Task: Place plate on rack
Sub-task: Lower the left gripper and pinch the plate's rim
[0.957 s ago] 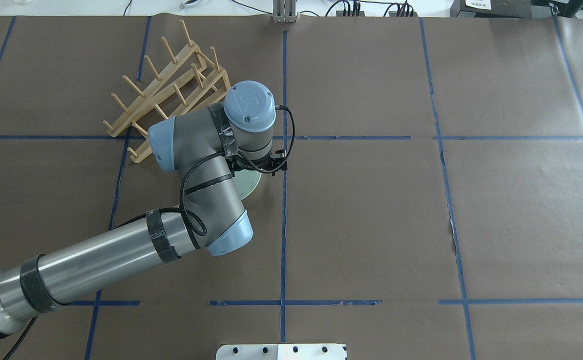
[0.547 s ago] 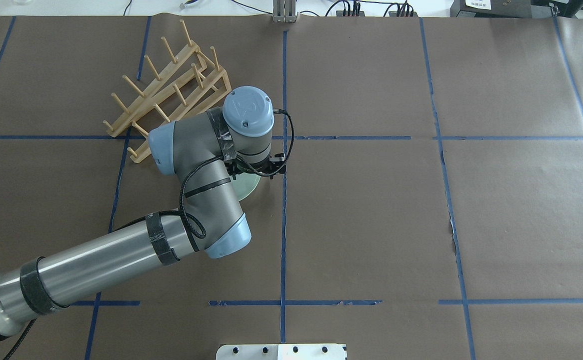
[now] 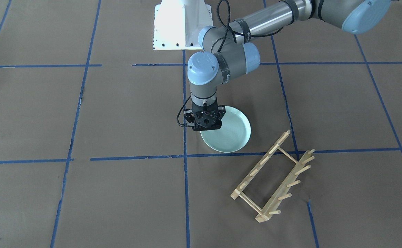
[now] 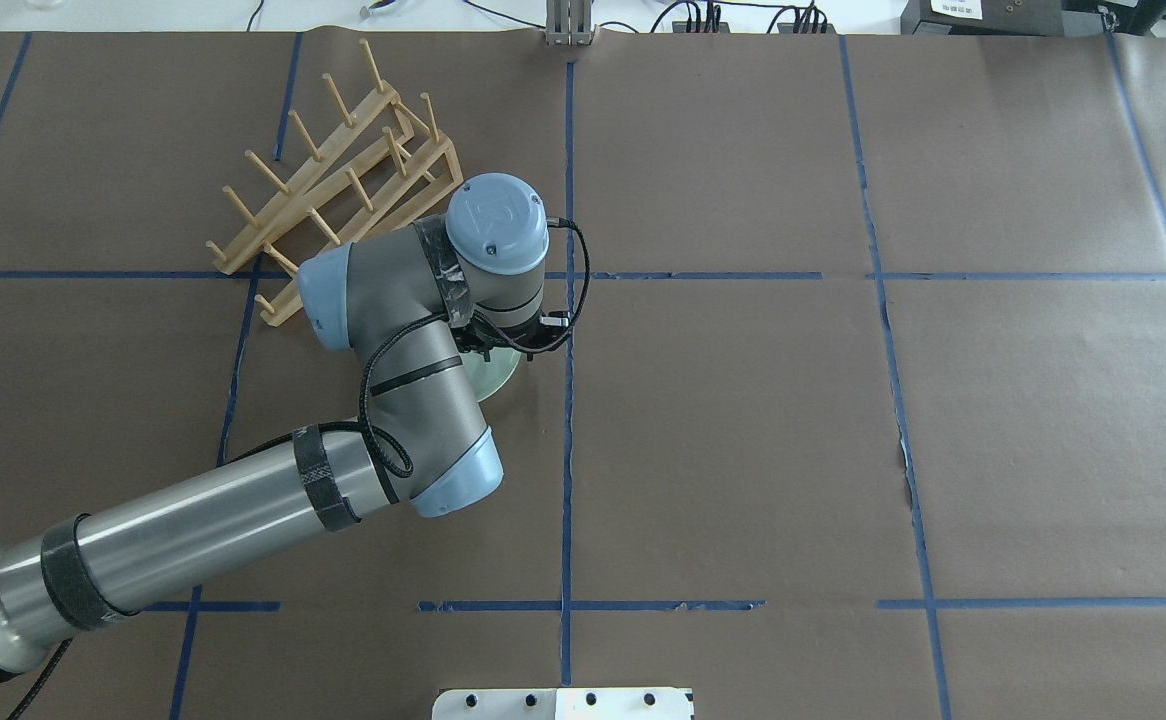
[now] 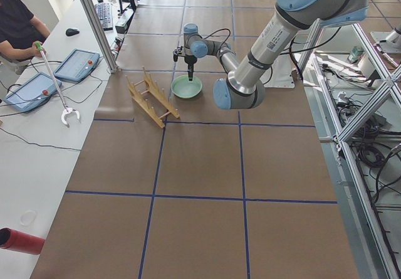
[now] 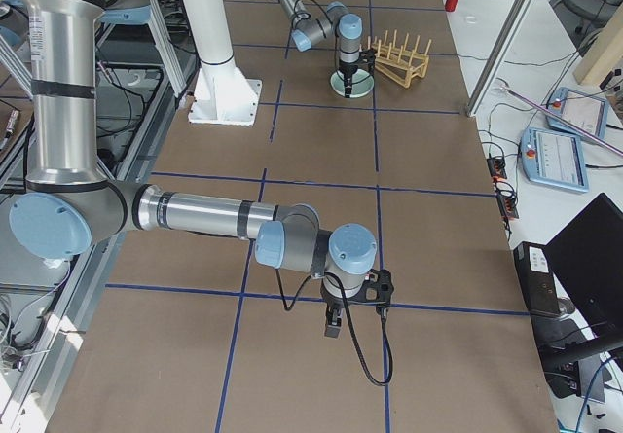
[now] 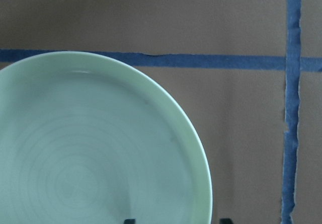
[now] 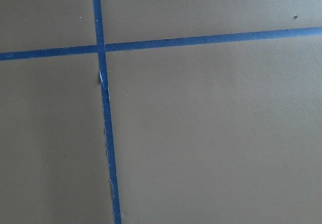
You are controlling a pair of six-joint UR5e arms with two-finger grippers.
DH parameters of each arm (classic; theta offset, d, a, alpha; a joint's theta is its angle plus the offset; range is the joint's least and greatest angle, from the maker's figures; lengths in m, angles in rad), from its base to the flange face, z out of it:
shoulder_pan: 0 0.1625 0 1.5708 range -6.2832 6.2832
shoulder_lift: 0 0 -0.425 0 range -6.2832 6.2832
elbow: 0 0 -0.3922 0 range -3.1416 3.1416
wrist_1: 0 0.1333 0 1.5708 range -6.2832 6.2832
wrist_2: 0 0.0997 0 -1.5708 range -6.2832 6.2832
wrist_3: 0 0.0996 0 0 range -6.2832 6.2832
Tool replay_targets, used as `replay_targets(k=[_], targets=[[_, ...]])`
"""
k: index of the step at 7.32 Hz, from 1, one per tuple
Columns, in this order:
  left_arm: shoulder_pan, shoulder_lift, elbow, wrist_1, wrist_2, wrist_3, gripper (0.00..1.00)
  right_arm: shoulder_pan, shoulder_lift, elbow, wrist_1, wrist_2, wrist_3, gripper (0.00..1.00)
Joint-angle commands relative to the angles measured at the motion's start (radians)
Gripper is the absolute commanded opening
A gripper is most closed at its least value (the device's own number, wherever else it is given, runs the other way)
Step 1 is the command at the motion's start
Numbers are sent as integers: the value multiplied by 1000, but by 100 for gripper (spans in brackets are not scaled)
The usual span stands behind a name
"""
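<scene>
Left tool point(image 3: 206, 129) hangs at the plate's point(image 3: 231, 132) 9 o'clock rim in the front-facing view, fingers about half open, straddling the rim. Plate lies flat on the worktop point(image 3: 118, 113). Rack point(image 3: 273, 179) stands at its 4 o'clock, apart. Right tool point(image 6: 334, 328): spread cannot be told.

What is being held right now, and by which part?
Nothing is gripped. The left gripper is open, straddling the rim of the plate, not closed on it. Whether the right gripper is open cannot be told.

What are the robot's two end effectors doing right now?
Left end effector: open, at the rim of the plate.
Right end effector: cannot tell.
</scene>
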Motion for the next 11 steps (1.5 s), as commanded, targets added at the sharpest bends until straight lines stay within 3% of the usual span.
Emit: replay_targets(k=[1,7,8,9,11], targets=[[0,-1,2,-7,0,-1,38,0,0,0,0,0,0,100],[8,-3,11,-8,0,0,32,0,0,0,0,0,-2,100],[8,-3,11,-25,-2,0,23,0,0,0,0,0,0,100],[8,-3,11,-34,0,2,3,0,0,0,0,0,0,100],[6,-4,5,-33,-2,2,0,0,0,0,0,0,0,100]])
